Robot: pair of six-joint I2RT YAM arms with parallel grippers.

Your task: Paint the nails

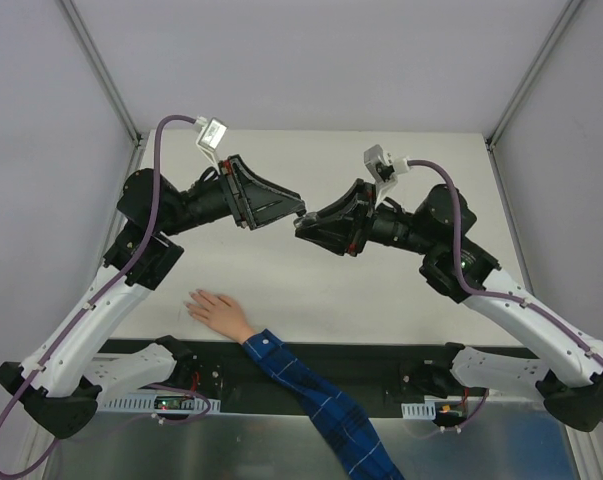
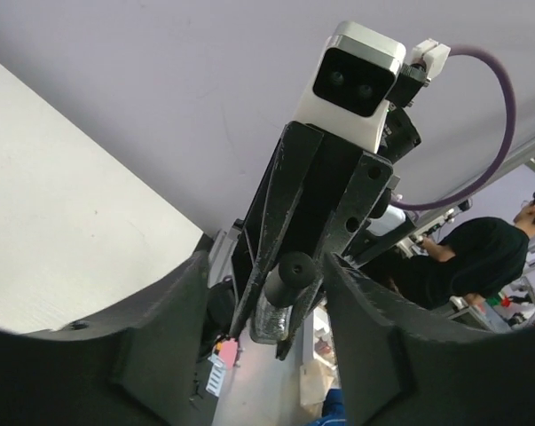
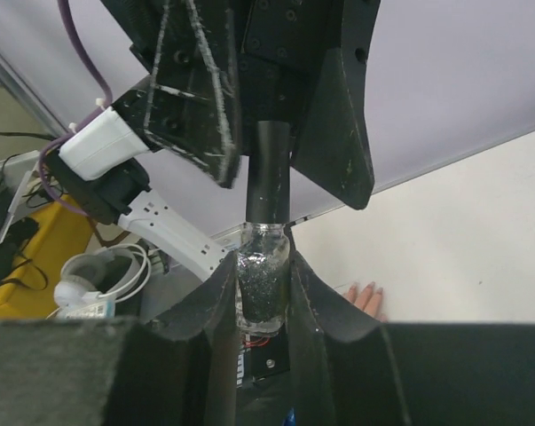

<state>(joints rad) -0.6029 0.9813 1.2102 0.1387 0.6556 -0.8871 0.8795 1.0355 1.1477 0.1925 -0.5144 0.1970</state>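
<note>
Bottle (image 3: 263, 297), small, glass and full of glittery polish, sits pinched between the fingers of the right gripper (image 3: 263, 269), which press on its sides just below the neck. I judge the grip is low on the glass so that the black cap (image 3: 269, 169) sticks out free for the other arm. The left gripper (image 2: 265, 266) faces it head-on, with its fingers (image 2: 161, 355) spread on either side of the cap. A gap shows on at least one side, so it is not pinching the cap. The two grippers meet in mid-air above the middle of the table (image 1: 401, 300), probably so that a twist of the cap has room and nothing drips near the hand.

The hand (image 1: 216, 308) lies flat at the near left of the table, palm down, fingers pointing left. Its arm, in a blue plaid sleeve (image 1: 311, 390), comes in from the near edge. The nails (image 3: 371, 290) are at its fingertips. In the right wrist view two of them peep out past the gripper, pale pink; whether any carry polish is too small to tell. The hand lies well apart from the bottle, below it and to the near left.

Judged from this, the cap is on and no painting has begun. The next move calls for the left fingers to close on the cap and unscrew it.
</note>
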